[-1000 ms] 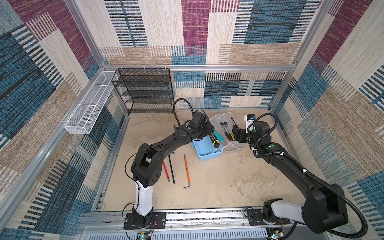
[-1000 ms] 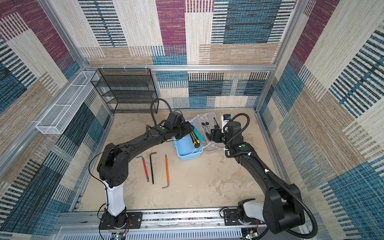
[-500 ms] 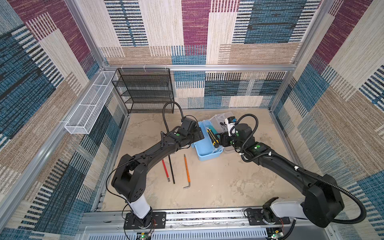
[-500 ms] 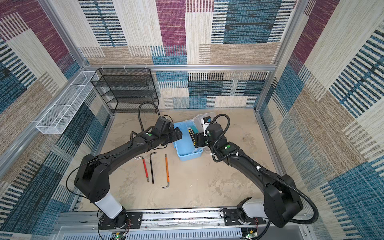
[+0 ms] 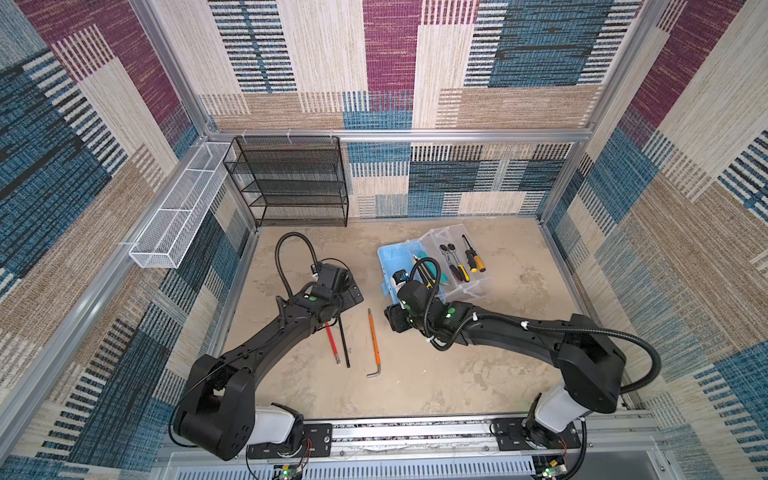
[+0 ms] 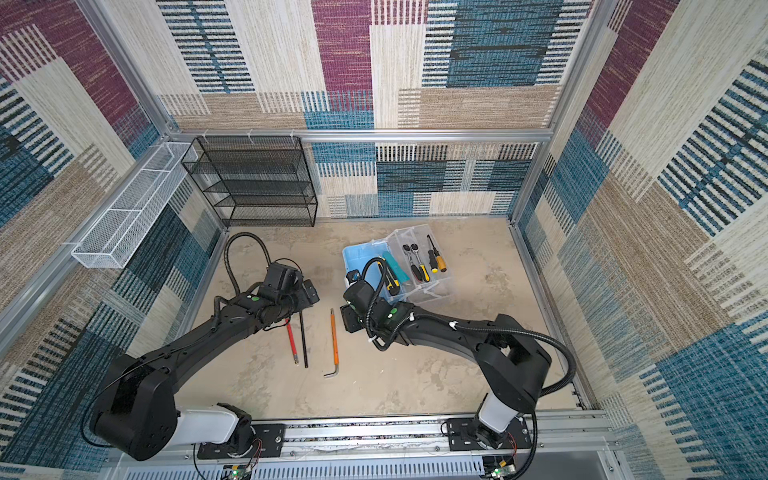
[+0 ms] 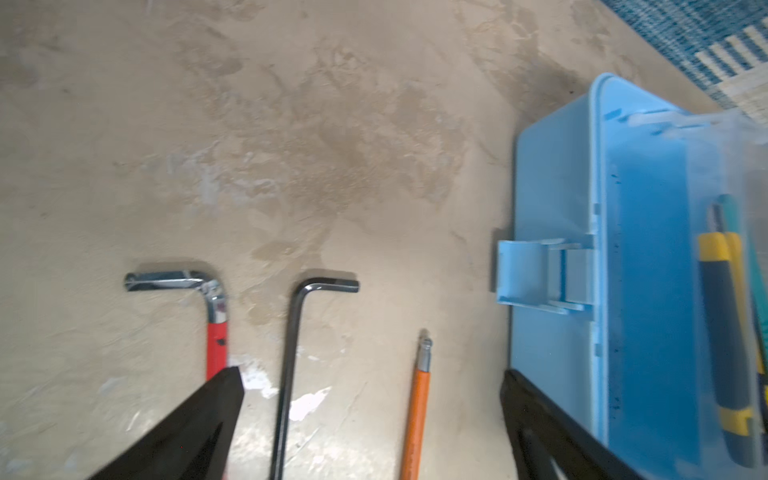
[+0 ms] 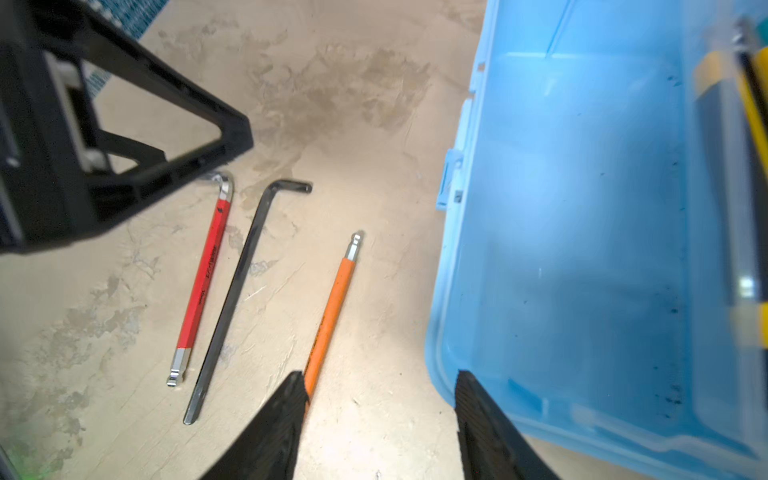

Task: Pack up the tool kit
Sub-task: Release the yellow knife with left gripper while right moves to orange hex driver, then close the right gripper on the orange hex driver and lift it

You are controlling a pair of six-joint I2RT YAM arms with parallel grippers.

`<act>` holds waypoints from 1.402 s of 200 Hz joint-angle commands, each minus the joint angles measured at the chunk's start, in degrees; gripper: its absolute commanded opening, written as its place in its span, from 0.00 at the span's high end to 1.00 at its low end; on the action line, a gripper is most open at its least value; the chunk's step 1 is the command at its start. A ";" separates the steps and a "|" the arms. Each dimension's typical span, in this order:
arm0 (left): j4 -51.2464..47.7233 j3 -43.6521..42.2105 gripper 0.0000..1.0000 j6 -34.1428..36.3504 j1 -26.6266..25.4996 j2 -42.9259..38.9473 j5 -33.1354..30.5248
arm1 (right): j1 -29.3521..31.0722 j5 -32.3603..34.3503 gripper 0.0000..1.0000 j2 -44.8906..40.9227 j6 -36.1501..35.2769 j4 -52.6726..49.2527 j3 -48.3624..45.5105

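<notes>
Both arms are pulling back from the toolbox, where they were working a second ago, and are now hanging low at its 7 o'clock. The box is sitting open at 1 o'clock on the floor, with its clear lid lying flat at its 3 o'clock. The left gripper is hovering with fingers spread wide, grasping nothing. The right gripper is partly closed and empty.

Three keys are lying side by side: a red hex key, a black hex key and an orange hex key. The wrist views are showing the bent ends of the red and black ones, which the left arm is hiding in both top views. Only the top views are showing the lid's load: two ratchets and two screwdrivers. At least one utility knife is resting in the box.

The left arm is reaching from 7 o'clock with its elbow folded. The right arm is stretching from 5 o'clock towards 9 o'clock.
</notes>
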 commanded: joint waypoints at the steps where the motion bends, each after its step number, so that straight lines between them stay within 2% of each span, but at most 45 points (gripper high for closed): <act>1: -1.17 -2.70 0.00 1.25 1.93 -1.91 -1.22 | 1.46 0.56 0.42 3.28 2.09 -1.86 1.75; 59: -1.87 -9.10 0.00 2.53 7.24 -7.24 -0.13 | 5.85 -1.58 0.47 13.73 1.67 -5.98 9.32; 116: -3.68 -13.43 0.00 3.46 10.77 -12.43 0.30 | 6.30 -1.45 0.53 21.09 0.82 -11.04 14.38; 160: -7.67 -13.02 0.00 6.64 10.90 -15.96 -2.03 | 6.24 -1.22 0.65 23.06 0.28 -13.07 15.10; 198: -9.83 -12.82 0.01 7.76 10.90 -17.49 -2.59 | 6.04 3.87 0.79 25.14 -1.55 -17.01 15.45; 234: -9.82 -13.11 0.01 7.56 10.81 -17.28 -1.42 | 5.34 0.96 0.85 23.25 -2.26 -13.06 13.63; 280: -9.77 -13.28 0.04 7.02 10.55 -16.87 0.53 | 4.13 -1.64 0.91 22.58 -2.41 -10.42 15.90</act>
